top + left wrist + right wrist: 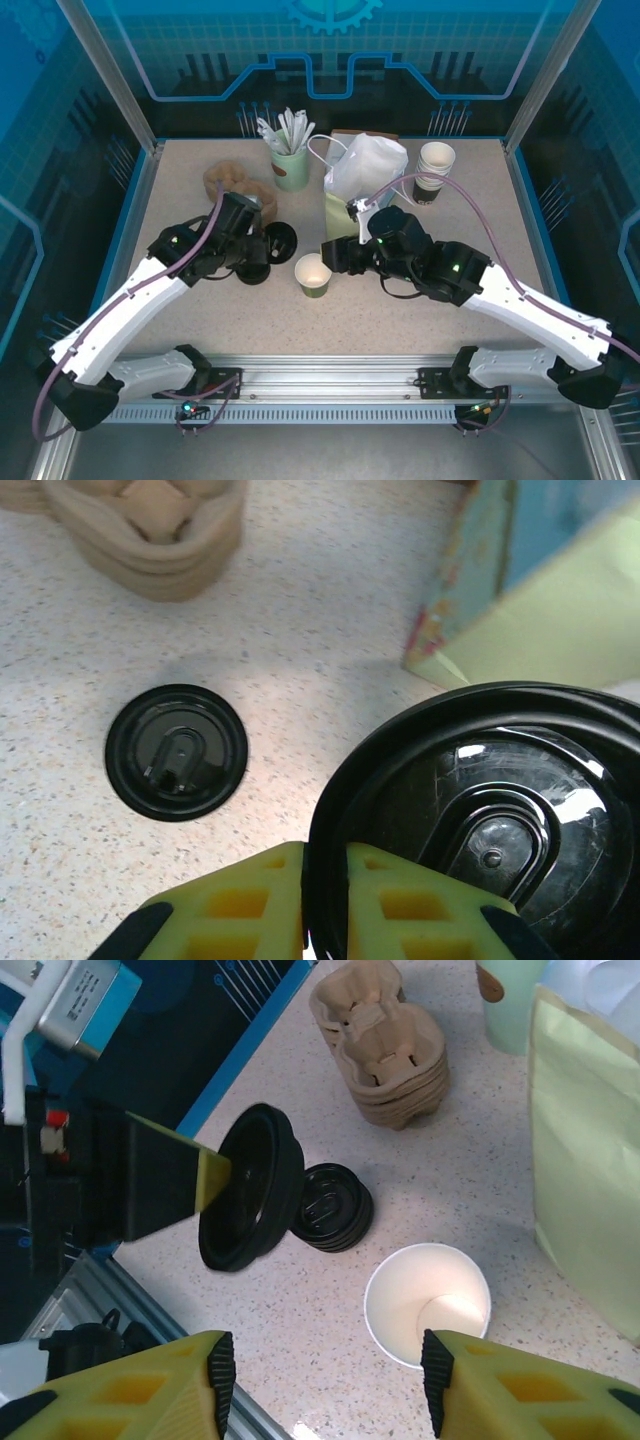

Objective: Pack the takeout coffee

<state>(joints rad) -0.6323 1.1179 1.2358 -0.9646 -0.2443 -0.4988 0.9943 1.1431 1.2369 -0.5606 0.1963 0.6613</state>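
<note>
Toward the near middle of the table [480, 200], a small paper cup [313, 275] [428, 1302] stands upright with its mouth open, pale green outside and plain white inside. The right gripper [332, 258] [328, 1365] hangs just beside and above it on its right, yellow fingers spread wide and gripping nothing. Left of the cup, apart from it, the left gripper [270, 245] [325, 865] pinches the rim of a round black lid [283, 242] [480, 820] [250, 1200], held on edge off the table. A stack of black lids [252, 272] [176, 752] [333, 1208] lies flat on the table just below it. Farther back stands a pale green paper bag [340, 215] [585, 1150]. A mint cup of stirrers [291, 168] is to its left and a stack of cups [433, 172] to its right. Cardboard cup carriers [228, 180] [385, 1045] sit at the back left.
</note>
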